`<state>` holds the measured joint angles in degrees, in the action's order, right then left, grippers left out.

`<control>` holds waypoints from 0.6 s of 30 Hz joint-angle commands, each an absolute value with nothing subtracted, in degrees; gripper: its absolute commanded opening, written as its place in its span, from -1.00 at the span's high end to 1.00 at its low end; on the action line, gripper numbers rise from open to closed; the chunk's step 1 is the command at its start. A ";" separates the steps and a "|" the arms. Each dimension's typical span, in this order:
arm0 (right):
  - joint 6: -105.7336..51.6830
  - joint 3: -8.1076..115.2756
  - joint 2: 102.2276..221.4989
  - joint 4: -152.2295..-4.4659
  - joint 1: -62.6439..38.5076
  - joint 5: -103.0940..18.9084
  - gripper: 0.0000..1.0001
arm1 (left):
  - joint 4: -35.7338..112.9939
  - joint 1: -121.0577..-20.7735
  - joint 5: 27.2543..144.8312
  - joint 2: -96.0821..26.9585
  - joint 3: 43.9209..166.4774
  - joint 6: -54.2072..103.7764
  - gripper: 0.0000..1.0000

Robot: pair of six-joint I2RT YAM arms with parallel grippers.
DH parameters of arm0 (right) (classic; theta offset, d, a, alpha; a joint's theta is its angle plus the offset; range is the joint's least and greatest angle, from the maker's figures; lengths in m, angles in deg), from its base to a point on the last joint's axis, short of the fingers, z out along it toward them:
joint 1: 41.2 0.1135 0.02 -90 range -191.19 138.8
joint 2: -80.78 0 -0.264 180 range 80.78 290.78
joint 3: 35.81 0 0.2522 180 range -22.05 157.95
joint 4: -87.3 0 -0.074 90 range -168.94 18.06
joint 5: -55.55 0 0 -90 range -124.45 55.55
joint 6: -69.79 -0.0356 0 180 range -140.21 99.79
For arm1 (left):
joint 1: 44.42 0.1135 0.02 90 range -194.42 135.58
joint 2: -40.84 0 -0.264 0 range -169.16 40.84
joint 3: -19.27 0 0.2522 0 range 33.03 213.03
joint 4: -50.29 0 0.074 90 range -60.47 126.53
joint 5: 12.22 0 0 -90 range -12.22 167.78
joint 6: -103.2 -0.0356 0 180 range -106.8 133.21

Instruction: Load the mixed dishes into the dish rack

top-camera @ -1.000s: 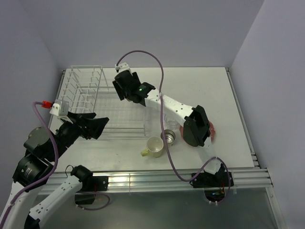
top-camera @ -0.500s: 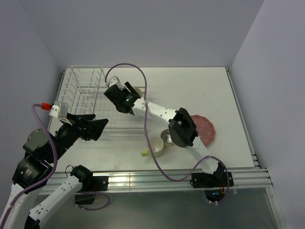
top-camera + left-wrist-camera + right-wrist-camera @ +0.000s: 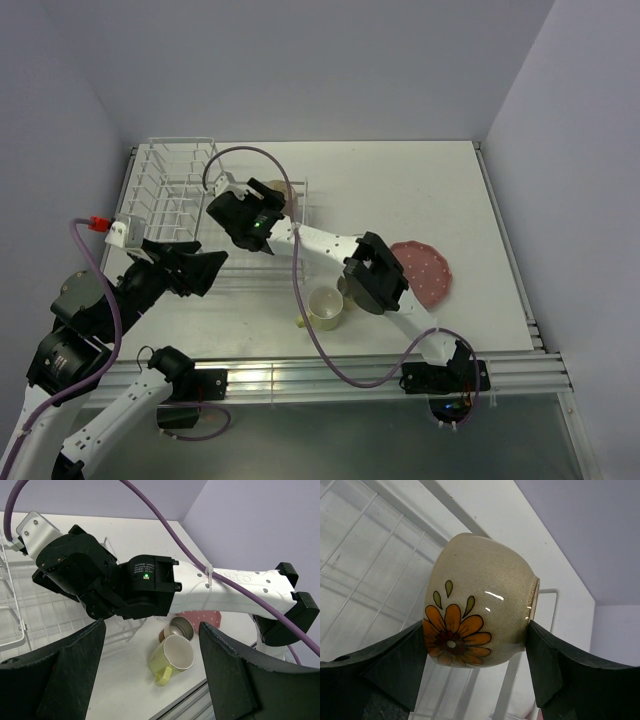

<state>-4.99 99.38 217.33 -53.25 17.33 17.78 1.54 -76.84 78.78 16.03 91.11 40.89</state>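
One cream bowl [image 3: 480,605] is clamped between the two black fingers [image 3: 395,665] of the right gripper [image 3: 477,630]. The jaws stand wide and press on its opposite sides. It is glazed, speckled stoneware, round-bellied, tipped on its side, with a single orange flower and three green leaves painted on it. It hangs over the low basket end of the one dish rack [image 3: 170,175], near that section's far right corner. From here I can't tell whether it touches the wires. The rack is thin white wire, with a tall slotted part at the far left end and a flat grid beside it.

Out on the white table [image 3: 420,190] stands one pale yellow-green mug [image 3: 325,305], glossy, mouth up, handle to the near left. Just beside it is one small steel cup [image 3: 181,626], shiny and round. Beyond them lies one pink white-dotted plate [image 3: 425,272], flat, with a scalloped edge. I can't make out a glass.

The left gripper [image 3: 200,268] hangs at the rack's near side, its jaws spread apart with nothing between them.
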 commanded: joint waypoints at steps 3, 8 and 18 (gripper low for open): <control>1.32 103.81 218.15 -58.46 18.57 24.43 1.00 | 2.43 -76.67 78.66 16.85 91.13 40.45 -0.62; 2.11 101.01 218.42 -58.73 18.57 24.79 1.00 | 1.64 -76.58 78.13 17.38 91.48 40.19 -0.63; 0.27 99.24 219.56 -55.04 18.57 23.21 1.00 | 1.20 -76.58 78.40 17.55 91.74 40.54 -0.63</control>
<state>-1.93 99.38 218.16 -55.41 18.16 21.01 1.13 -76.84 78.75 16.92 91.11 40.89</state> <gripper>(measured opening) 0.786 0.812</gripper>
